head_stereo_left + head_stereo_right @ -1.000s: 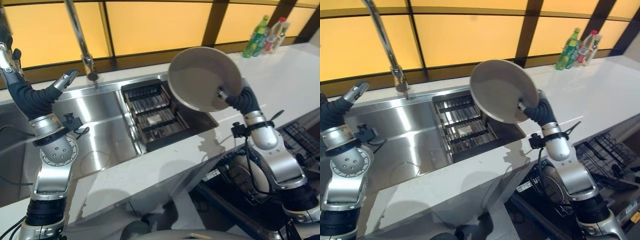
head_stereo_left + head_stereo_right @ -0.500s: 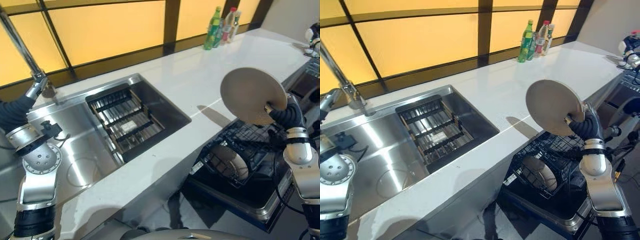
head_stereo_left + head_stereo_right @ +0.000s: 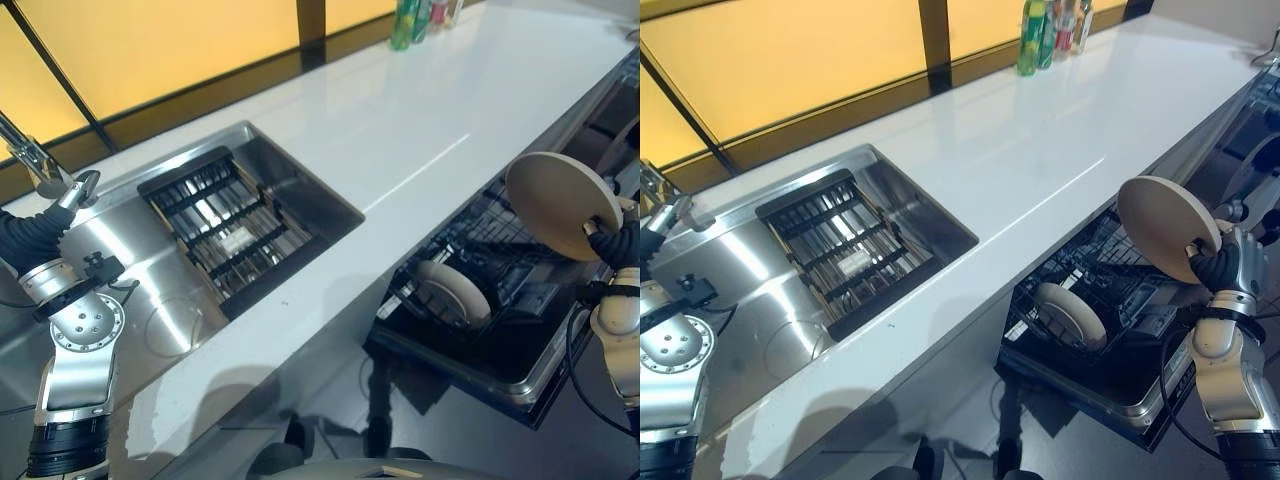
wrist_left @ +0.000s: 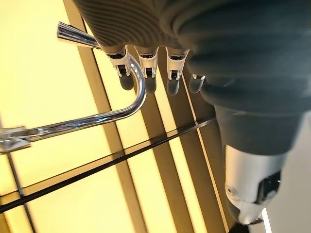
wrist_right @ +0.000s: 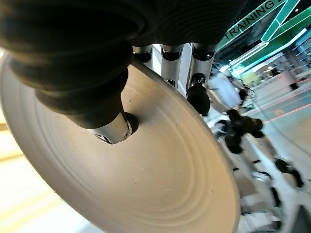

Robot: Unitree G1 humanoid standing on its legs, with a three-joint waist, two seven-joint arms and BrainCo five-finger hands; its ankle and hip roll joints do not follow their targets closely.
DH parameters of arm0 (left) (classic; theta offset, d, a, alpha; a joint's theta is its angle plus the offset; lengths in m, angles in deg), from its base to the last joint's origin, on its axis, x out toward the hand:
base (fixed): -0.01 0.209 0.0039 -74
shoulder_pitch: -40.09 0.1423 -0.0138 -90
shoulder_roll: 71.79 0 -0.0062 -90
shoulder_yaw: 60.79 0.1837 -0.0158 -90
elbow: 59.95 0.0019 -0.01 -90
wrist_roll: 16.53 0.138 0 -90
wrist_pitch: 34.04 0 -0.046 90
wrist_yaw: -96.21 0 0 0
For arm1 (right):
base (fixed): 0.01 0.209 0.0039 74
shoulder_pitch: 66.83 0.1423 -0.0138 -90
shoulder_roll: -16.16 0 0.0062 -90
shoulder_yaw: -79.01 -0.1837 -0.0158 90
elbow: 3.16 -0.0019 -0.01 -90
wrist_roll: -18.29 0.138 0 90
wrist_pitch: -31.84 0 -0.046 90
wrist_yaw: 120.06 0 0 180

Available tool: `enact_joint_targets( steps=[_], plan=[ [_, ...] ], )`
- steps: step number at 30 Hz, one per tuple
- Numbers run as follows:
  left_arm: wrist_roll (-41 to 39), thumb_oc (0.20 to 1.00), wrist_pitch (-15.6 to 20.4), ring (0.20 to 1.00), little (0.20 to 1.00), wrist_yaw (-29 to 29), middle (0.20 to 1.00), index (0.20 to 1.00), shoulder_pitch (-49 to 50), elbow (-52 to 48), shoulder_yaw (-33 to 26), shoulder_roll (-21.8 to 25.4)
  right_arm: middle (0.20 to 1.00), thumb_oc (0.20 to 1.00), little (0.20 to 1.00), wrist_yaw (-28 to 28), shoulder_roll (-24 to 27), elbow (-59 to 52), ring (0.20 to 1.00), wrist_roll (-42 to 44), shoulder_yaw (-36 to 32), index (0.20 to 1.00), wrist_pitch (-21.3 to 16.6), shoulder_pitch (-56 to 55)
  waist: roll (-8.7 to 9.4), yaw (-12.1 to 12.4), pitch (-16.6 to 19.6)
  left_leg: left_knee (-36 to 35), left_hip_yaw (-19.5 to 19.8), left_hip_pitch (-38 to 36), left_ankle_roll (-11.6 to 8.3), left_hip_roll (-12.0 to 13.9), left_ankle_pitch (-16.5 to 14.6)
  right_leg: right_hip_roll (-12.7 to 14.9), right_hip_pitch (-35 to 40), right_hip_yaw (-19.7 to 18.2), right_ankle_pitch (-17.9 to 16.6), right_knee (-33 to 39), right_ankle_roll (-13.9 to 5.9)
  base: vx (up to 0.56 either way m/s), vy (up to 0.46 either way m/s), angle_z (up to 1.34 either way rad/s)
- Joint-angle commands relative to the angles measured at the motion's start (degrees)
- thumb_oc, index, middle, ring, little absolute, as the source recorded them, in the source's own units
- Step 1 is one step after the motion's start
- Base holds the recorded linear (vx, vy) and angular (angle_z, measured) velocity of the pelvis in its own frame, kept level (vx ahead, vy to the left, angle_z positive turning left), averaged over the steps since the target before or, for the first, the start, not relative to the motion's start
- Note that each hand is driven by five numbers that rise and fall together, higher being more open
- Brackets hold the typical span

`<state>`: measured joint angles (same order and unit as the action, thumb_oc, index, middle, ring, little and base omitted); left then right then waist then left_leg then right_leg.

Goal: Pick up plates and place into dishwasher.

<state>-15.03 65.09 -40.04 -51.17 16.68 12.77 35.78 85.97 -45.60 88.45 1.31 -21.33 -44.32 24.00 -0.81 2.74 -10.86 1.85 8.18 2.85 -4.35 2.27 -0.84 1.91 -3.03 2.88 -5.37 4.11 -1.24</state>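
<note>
Round beige plate (image 3: 562,203) pinched in right hand (image 3: 1228,268) above black wire dishwasher rack (image 3: 500,262), carry step; next, lower it into a free slot; left hand (image 4: 146,73) idle, fingers relaxed.

head stereo downward, shared sink (image 3: 250,215), wrists close

A warm amber glow is cast by the backlit window panels (image 3: 150,50) behind the white countertop (image 3: 420,130), which is brightly lit and carries a soft sheen; sharp highlights are thrown off the steel sink (image 3: 150,290) beside it; the dishwasher (image 3: 1110,330) below its front edge is left in deep shadow; the background past the plate (image 5: 146,184) is rendered blurred.
</note>
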Motion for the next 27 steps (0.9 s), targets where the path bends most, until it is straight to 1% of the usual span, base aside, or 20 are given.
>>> enact_joint_targets(
  steps=[1, 5, 10, 12, 19, 23, 27],
  plan=[
    [1.2, 1.0, 2.0, 1.0, 1.0, 2.2, 1.0, 1.0, -1.3, 1.1, 0.9, 4.9, 0.2, 0.2, 0.2, 5.7, 6.3, 0.5, 0.2, -4.2, 1.3, 0.2, -1.6, 6.4, 0.21, 1.0, -1.5, 1.8, 2.0, 6.1, 0.29, 1.0, 3.4, -0.6, -3.0, 0.8, 8.7, -11.4, -0.05, -0.06, -0.09, 0.02],
    [1.1, 1.0, 2.8, 1.0, 1.0, 3.9, 1.0, 1.0, -1.6, 1.5, 1.2, 5.2, 0.2, 0.2, 0.2, 7.7, 7.7, 3.5, 0.2, -5.7, 2.8, 0.2, -1.7, 7.6, -0.89, 1.1, -4.0, 4.5, 3.1, 10.3, -0.08, 0.8, 3.6, -0.8, -7.2, 1.5, 9.5, -14.5, 0.31, -0.09, -0.067, 0.02],
    [1.0, 1.0, 2.5, 1.0, 1.0, 6.1, 1.0, 1.0, -2.9, 1.7, 2.6, 6.0, 0.2, 0.2, 0.2, 7.7, 9.4, 8.3, 0.2, -5.9, 7.8, 0.2, -1.1, 12.3, -2.2, 1.2, -6.5, 6.3, 4.0, 14.3, -0.35, 0.5, 3.9, -0.6, -11.4, 1.6, 10.1, -17.3, 0.44, -0.05, -0.043, -0.01],
    [1.2, 1.0, 3.1, 1.0, 1.0, 7.2, 1.0, 1.0, -3.5, 2.0, 3.1, 6.4, 0.2, 0.2, 0.2, 7.9, 10.0, 10.4, 0.2, -5.9, 9.9, 0.2, -1.3, 14.5, -2.73, 1.4, -7.7, 6.6, 4.1, 15.9, -0.29, 0.3, 4.1, -0.5, -13.2, 1.6, 10.1, -17.9, 0.43, -0.08, -0.063, -0.03],
    [1.1, 1.0, 2.4, 1.0, 1.0, 10.6, 1.0, 1.0, -7.5, 2.6, 5.1, 8.1, 0.2, 0.2, 0.2, 7.4, 12.2, 17.0, 0.2, -2.7, 16.8, 0.2, -1.9, 24.3, -4.85, 1.8, -11.8, 5.5, 3.9, 20.5, 0.02, -0.1, 5.7, -0.1, -19.1, 2.1, 9.5, -18.9, 0.53, -0.08, -0.037, 0.02],
    [1.2, 1.0, 2.0, 1.0, 1.0, 11.1, 1.0, 1.0, -8.7, 2.8, 5.6, 8.7, 0.2, 0.2, 0.2, 6.8, 13.0, 19.5, 0.2, -1.6, 19.1, 0.2, -2.2, 28.1, -5.58, 2.0, -13.2, 4.6, 3.3, 21.8, 0.27, -0.2, 6.5, 0.0, -21.0, 2.5, 9.0, -19.2, 0.59, -0.02, -0.017, -0.02],
    [1.1, 1.0, 1.6, 1.0, 1.0, 11.8, 1.0, 1.0, -9.8, 2.8, 5.9, 9.6, 0.2, 0.2, 0.2, 4.9, 13.3, 21.8, 0.2, 2.9, 19.6, 0.2, -1.6, 30.2, -6.04, 2.3, -14.4, 4.5, 3.2, 23.1, 0.59, -0.7, 7.1, 0.5, -22.8, 3.1, 8.5, -19.6, 0.55, -0.03, -0.034, 0.0]
  ],
)
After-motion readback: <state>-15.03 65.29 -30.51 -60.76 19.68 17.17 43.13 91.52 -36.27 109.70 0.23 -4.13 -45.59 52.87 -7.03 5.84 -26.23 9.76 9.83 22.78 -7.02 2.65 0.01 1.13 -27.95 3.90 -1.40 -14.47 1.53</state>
